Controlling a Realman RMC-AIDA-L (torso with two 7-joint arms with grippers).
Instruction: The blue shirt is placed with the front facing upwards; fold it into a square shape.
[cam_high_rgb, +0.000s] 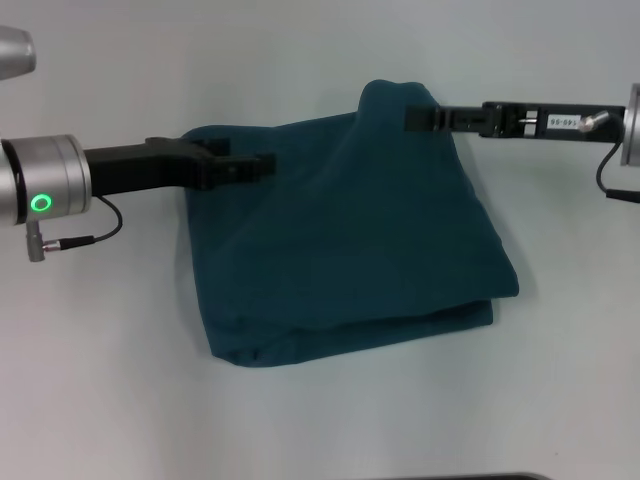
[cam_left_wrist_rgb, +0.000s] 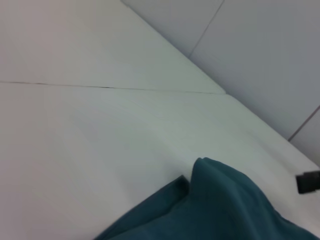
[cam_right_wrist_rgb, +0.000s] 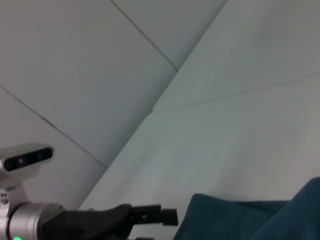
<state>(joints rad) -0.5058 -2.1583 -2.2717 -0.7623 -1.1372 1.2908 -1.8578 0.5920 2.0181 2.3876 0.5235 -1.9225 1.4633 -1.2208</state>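
The shirt (cam_high_rgb: 350, 250) lies folded on the pale table (cam_high_rgb: 120, 400), a rough square of dark teal cloth right in front of me, and both my arms reach in over its far edge.

My left claw (cam_high_rgb: 262, 165) comes in from the shirt's left side and sits over the far left corner, fingertips low above the cloth. From the head view the fingers look drawn close together, but they are open and just hover. The right wrist view catches that same left claw (cam_right_wrist_rgb: 165, 217) side-on, just beside the shirt's edge (cam_right_wrist_rgb: 240, 220).

My right claw (cam_high_rgb: 415, 119) comes in from the shirt's right side at the far right corner. There the cloth bunches up into a raised hump, and the tip of the claw hovers clear of that hump. Its fingers are edge-on to the head camera, so I cannot tell their state. In the left wrist view the hump (cam_left_wrist_rgb: 225, 200) stands up off the table, with the dark tip of my right claw (cam_left_wrist_rgb: 307, 182) just beside it.

Writing: a small white label on the right arm carries dark characters, too small for me to read. No lettering shows on the shirt.

The cloth is plain, soft and slightly rumpled, with stacked layers showing along its near edge.
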